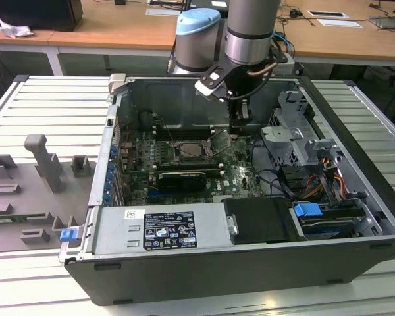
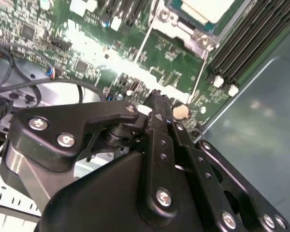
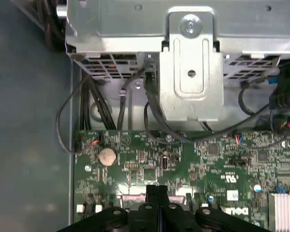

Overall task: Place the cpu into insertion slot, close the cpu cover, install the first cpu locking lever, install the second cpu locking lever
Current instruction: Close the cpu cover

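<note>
Cpu (image 2: 203,7): seated face-up in insertion slot (image 1: 184,155), so placing looks done. Nearest the lens in the second wrist view, gripper (image 2: 156,96): fingers (image 3: 151,193) pressed together, nothing between them, tip low over green circuit board (image 3: 208,159), just beside coin cell (image 2: 181,111). Just past the tip, wire locking lever (image 2: 198,79): thin rod running out from the socket corner, seemingly unlatched. Farther on, second wire lever (image 2: 145,38) along the socket's other side, likewise loose by the look of it. Beyond, cpu cover (image 2: 181,28): silver frame lying around the chip, apparently down, though hard to confirm. Left, on this reading: both levers to be locked; cover closure probably done.
</note>
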Robot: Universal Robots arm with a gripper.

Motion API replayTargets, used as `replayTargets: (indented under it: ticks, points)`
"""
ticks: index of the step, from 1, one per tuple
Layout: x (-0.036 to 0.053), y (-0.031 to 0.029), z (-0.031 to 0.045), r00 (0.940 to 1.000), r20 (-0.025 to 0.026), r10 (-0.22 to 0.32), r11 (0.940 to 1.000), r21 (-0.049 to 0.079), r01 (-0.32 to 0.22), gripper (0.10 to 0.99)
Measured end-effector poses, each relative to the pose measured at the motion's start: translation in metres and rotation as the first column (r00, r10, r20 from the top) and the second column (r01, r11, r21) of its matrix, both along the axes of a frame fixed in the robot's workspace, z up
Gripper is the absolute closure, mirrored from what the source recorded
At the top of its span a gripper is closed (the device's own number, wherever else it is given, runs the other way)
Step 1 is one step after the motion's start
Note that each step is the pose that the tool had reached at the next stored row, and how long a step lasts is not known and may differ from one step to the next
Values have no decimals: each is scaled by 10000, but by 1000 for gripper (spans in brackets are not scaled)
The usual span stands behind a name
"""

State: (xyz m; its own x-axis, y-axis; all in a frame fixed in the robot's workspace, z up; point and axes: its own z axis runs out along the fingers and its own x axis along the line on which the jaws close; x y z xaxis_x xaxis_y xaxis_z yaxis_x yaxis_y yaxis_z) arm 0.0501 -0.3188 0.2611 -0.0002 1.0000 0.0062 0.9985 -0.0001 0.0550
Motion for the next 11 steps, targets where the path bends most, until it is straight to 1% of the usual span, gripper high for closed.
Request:
replayTargets:
  ticks: [2,5,9,11]
  points:
    - [53,17,-18,10000,-3,1,10000,1,-1,980]
    - [85,36,-59,10000,-13,0,10000,1,0,980]
    - [135,52,-125,10000,-68,1,10000,0,-1,980]
    - [138,53,-155,10000,-79,2,10000,-1,-2,980]
